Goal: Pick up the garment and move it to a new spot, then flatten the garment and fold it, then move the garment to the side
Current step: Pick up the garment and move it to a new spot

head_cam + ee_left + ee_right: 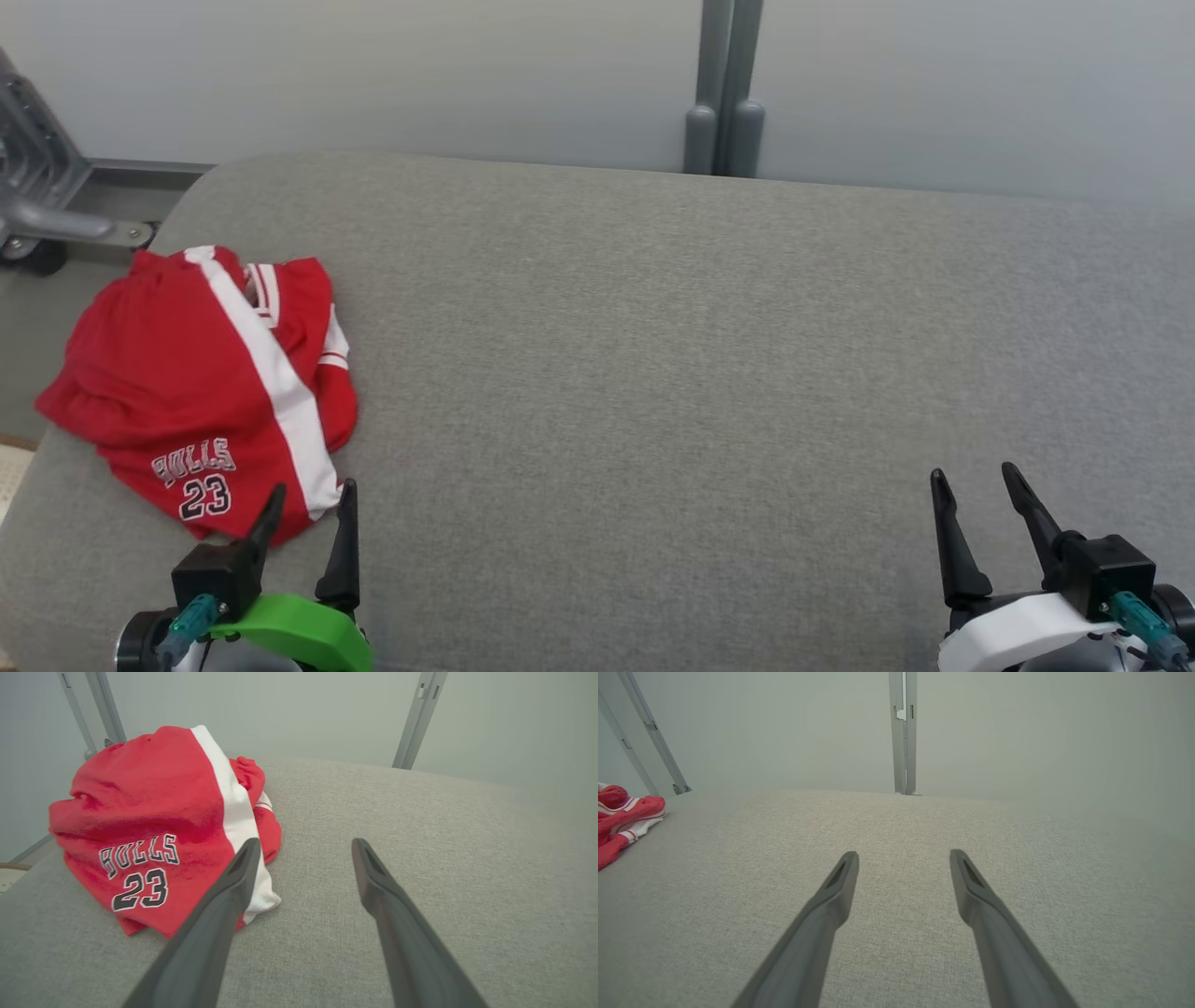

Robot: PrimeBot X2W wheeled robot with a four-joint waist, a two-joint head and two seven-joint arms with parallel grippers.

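Two grippers, the left gripper (313, 485) and the right gripper (973, 471), sit by the near edge of the gray cushion (653, 373). Both have jaws wide open and hold nothing. The red garment (187, 373) lies bunched up at the cushion's left edge, just by the left gripper.

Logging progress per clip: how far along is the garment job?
Nothing looks done: the red Bulls shorts lie crumpled on the grey cushion, far left. In hand: nothing; the left gripper, open, sits near their hem, the right gripper open and apart. Left: pick-up, move, flattening, folding, setting aside.
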